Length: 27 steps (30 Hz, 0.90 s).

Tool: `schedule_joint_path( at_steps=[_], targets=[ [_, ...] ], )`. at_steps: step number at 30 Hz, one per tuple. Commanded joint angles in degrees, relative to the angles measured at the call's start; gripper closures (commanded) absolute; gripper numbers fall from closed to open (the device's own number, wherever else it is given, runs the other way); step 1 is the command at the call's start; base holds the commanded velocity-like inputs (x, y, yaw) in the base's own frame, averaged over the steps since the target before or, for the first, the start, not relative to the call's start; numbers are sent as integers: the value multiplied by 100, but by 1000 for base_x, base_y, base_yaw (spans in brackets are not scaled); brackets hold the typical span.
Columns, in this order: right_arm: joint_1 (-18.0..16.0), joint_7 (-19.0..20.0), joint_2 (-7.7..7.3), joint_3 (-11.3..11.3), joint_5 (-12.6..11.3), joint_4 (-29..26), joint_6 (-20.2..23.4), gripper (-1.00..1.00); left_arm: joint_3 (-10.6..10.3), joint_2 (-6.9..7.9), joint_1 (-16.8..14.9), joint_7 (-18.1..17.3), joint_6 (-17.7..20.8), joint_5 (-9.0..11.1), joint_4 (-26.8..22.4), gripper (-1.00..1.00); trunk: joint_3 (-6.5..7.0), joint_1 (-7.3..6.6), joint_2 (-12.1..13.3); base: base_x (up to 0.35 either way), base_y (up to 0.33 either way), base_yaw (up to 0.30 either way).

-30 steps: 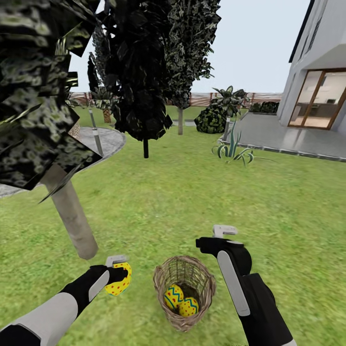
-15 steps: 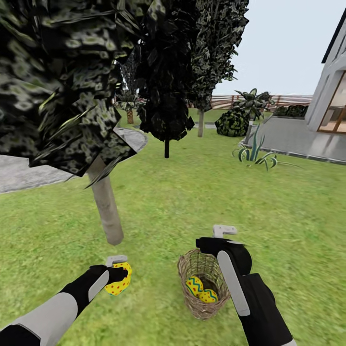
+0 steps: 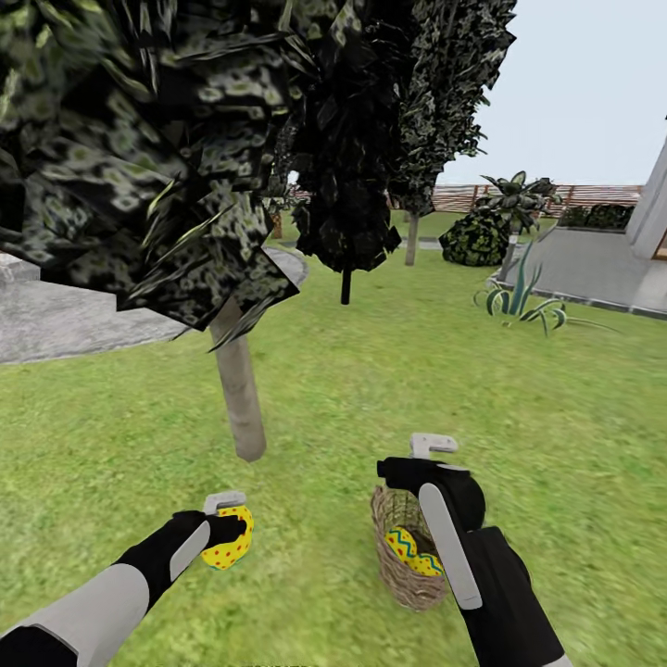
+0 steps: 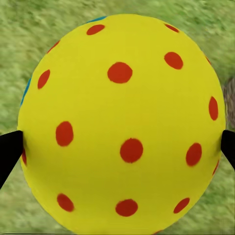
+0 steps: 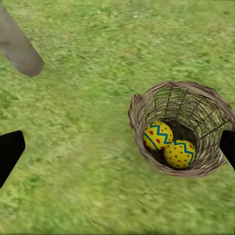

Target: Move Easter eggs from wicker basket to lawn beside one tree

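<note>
Gripping one Easter egg (image 3: 229,546) between its fingers, the left gripper (image 3: 228,528) hangs low over the lawn (image 3: 371,389), a little in front of the pale leaning trunk of the tree (image 3: 239,389). From the left wrist camera that egg (image 4: 122,127) is a big yellow ball with red dots, and a dark fingertip (image 4: 9,149) presses against each of its sides, grass blurred behind it.

To the right, the wicker basket (image 3: 400,565) stands on the grass, partly hidden by the right arm. The right gripper (image 3: 421,454) is held above and just behind the basket, empty; in its wrist camera the two dark fingertips (image 5: 10,149) sit far apart at the picture's edges, so the jaws are spread wide. That view looks down into the basket (image 5: 147,105), where the two remaining eggs (image 5: 157,135) lie touching each other at the bottom, both yellow with red dots and a blue zigzag band. The tree trunk's base (image 5: 19,49) shows on the grass, well apart from the basket.

Farther off lie a grey paved patio (image 3: 593,269), a spiky plant (image 3: 519,301) and a wooden fence (image 3: 556,195).
</note>
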Motion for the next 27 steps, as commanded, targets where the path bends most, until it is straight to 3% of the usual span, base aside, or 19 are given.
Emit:
schedule_joint_path(
  at_steps=[1, 7, 12, 27],
  targets=[
    [-5, -60, 1, 4, -57, -5, 15, -100, -42, 7, -2, 42, 25, 58, -17, 100, -7, 0, -5, -16, 139, 281],
    [-5, -60, 1, 7, -57, -5, 15, -100, -42, 6, -2, 34, 19, 58, -21, 100, -7, 0, -5, -4, 55, 287],
    [-5, -61, 1, 164, -52, -5, 15, -100, -42, 11, -2, 34, 17, 60, -19, 100, -7, 0, -5, 7, 4, 265],
    [-5, -61, -3, 203, -49, -1, 10, -100, -34, 15, -2, 33, 26, 67, -17, 100, -7, 0, -5, -37, 259, 19]
  ],
)
